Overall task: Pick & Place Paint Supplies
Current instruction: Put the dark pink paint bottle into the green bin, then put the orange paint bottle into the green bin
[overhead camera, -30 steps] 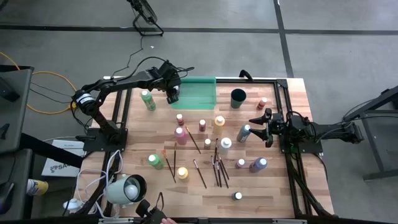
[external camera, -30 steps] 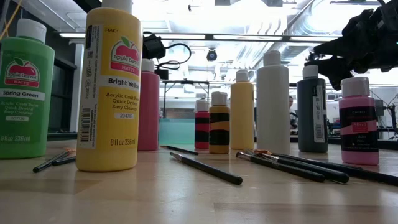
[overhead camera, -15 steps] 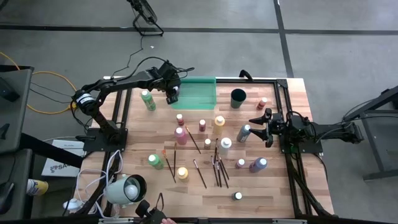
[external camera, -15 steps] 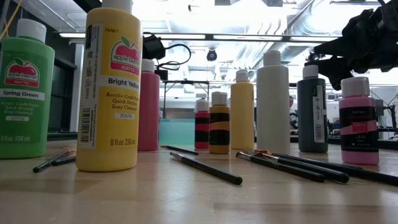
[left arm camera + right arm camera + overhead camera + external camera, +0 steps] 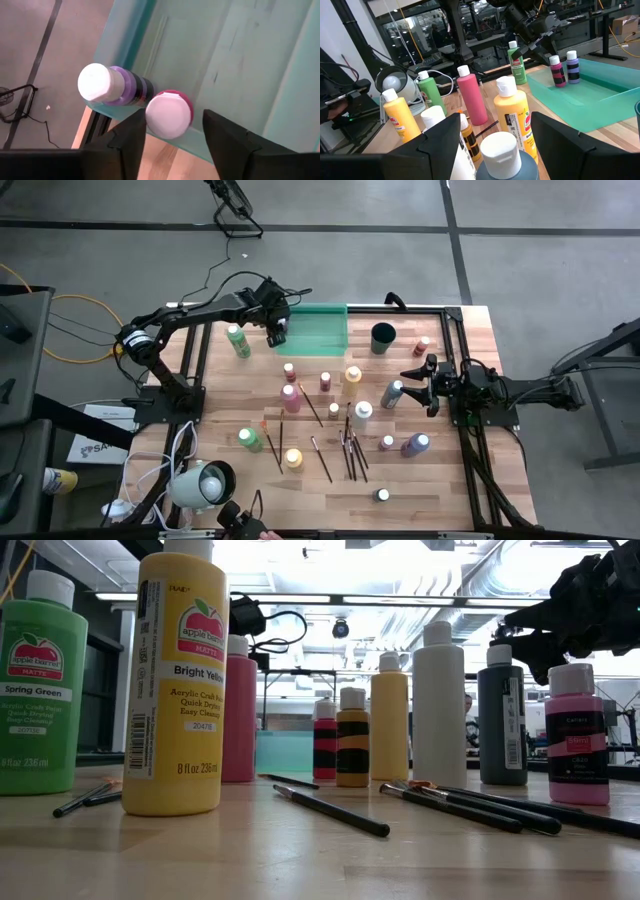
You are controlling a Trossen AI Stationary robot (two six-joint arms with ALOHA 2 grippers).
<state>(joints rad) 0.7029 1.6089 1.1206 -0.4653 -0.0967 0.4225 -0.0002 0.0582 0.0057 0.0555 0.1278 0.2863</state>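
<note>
Left gripper (image 5: 277, 332) hangs over the far-left corner of the green tray (image 5: 325, 340) at the far edge of the worktop (image 5: 470, 480), and the wrist view looks straight down between its spread fingers (image 5: 127, 145) onto the white cap of a pink bottle (image 5: 169, 113) standing upright in that corner, just beside a purple bottle (image 5: 107, 87). The fingers sit either side of the cap with a gap showing, so the bottle looks let go and set down, not gripped. The pink bottle's long axis points straight up at the gripper, so the exit is a plain lift, clear of the purple one alongside. Over on the other side the right gripper (image 5: 420, 380) waits, fingers parted and empty, with a grey bottle (image 5: 392, 393) standing just in front of it; that arm is the nearer one for the grey bottle and the white bottle (image 5: 361, 414), while the green bottle (image 5: 238, 340) beside the tray belongs to the left arm. Paintbrushes (image 5: 350, 452) lie flat mid-worktop, handles running roughly near to far. Labels read well at table height: the yellow bottle (image 5: 181, 680) says "apple barrel", "Bright Yellow", "Acrylic Craft Paint", "8 fl oz 236 ml"; a green bottle by it (image 5: 40, 690) says "Spring Green".
</note>
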